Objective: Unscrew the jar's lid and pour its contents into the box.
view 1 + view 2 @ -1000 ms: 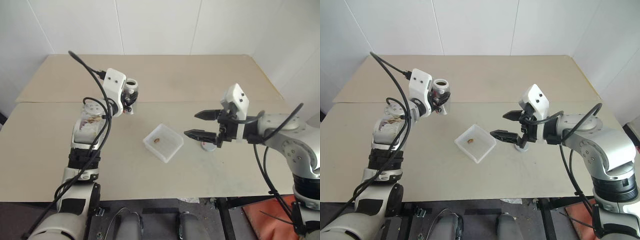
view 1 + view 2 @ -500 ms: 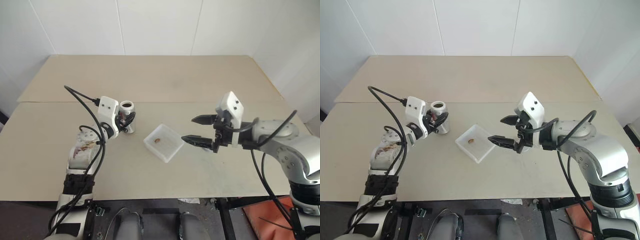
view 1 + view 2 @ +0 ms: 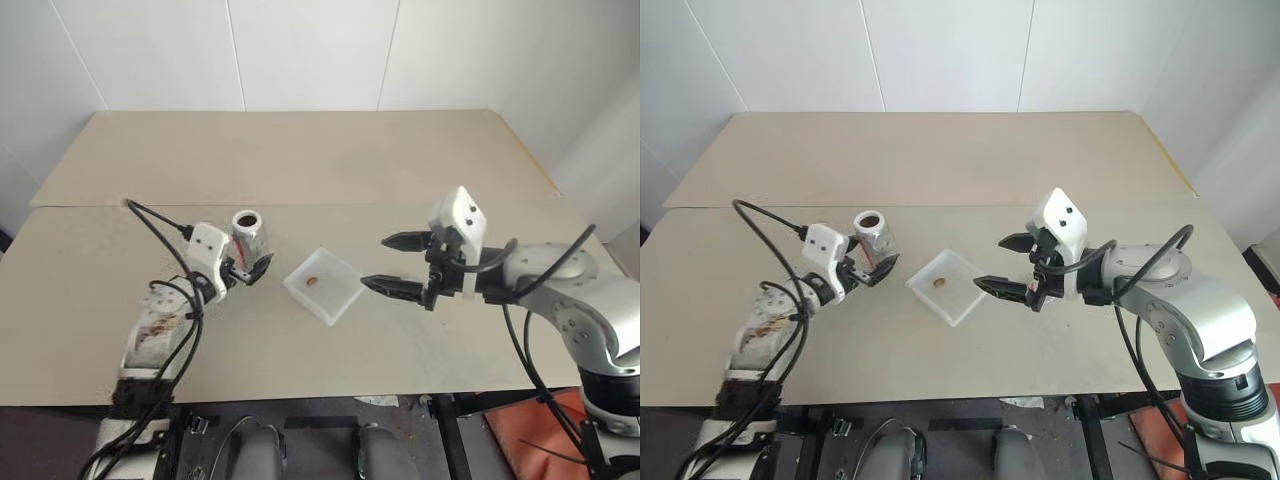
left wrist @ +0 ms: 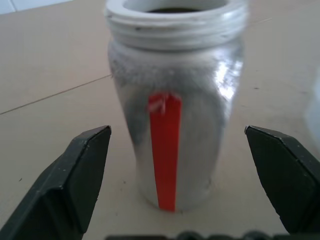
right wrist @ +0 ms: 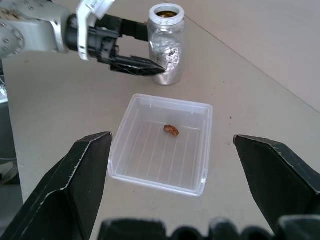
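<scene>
Left wrist view: the left tool [image 4: 177,165] stands wide, its fingers clear of the uncapped jar [image 4: 175,100] upright on the surface [image 3: 330,160]. The box [image 3: 324,285] holding the contents [image 5: 171,130] sits mid-surface; the right tool [image 3: 392,264] hovers spread beside it.
</scene>
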You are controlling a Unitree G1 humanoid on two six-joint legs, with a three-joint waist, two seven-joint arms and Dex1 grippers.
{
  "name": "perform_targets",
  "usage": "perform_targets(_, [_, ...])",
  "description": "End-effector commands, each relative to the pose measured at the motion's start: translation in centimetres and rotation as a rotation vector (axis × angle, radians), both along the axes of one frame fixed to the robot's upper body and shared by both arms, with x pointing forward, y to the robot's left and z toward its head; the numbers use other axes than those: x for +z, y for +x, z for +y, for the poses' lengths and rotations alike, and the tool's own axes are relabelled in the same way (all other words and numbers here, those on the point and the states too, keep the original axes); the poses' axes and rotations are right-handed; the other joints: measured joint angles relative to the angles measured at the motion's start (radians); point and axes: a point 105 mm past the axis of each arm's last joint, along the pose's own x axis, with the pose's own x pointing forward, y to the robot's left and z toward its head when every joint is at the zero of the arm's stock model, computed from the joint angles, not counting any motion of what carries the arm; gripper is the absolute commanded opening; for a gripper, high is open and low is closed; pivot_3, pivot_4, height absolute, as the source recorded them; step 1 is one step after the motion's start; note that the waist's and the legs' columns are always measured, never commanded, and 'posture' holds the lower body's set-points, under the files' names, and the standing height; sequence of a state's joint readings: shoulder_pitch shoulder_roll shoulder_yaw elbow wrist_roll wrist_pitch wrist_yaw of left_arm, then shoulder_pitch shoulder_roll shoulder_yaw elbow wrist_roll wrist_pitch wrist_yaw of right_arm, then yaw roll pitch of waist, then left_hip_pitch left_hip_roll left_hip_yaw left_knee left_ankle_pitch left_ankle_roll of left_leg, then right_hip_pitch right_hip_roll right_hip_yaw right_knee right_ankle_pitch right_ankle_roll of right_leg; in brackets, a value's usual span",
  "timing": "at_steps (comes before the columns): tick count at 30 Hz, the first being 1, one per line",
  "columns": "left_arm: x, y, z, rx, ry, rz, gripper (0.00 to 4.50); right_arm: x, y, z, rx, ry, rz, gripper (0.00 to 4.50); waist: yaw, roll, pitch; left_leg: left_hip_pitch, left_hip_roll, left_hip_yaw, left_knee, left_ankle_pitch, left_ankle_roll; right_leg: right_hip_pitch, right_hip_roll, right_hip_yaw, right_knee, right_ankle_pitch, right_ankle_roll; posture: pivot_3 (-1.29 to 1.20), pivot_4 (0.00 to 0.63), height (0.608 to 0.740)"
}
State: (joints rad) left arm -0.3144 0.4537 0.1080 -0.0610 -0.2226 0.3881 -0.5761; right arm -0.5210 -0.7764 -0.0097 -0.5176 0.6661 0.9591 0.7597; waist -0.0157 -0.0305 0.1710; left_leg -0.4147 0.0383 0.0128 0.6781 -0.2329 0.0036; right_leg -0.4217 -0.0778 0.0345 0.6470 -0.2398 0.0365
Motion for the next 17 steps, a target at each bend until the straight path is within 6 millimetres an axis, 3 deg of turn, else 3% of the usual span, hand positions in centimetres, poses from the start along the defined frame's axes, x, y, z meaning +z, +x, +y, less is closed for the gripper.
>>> perform_targets(1, [2.8, -3.0, 0.9, -0.116, 0.034, -0.040, 4.47, 0.9, -0.1, -0.6, -0.005, -0.011, -0.068, 4.50, -0.002, 0.000, 0.000, 0.000, 0.000, 0.000, 0.000, 0.000, 0.000, 0.000, 0.000, 0.000, 0.000, 0.000, 0.000, 0.00, 0.150, 0.740])
perform_targets(11, [7.6, -12.9, 6.2, -0.455, 0.132, 0.047, 4.47, 0.5, 0.0, -2.1, -0.008, -0.028, -0.088, 4.50, 0.004, 0.000, 0.000, 0.002, 0.002, 0.003, -0.001, 0.000, 0.000, 0.000, 0.000, 0.000, -0.001, -0.001, -0.001, 0.00, 0.150, 0.740])
perform_targets(17, [9.3, -13.3, 8.4, -0.433, 0.209, 0.035, 4.47, 0.5, -0.3, -2.8, 0.005, -0.026, -0.089, 4.50, 0.006, 0.000, 0.000, 0.004, 0.003, 0.005, -0.002, 0.000, 0.000, 0.002, 0.001, 0.000, -0.002, -0.001, -0.001, 0.00, 0.150, 0.740])
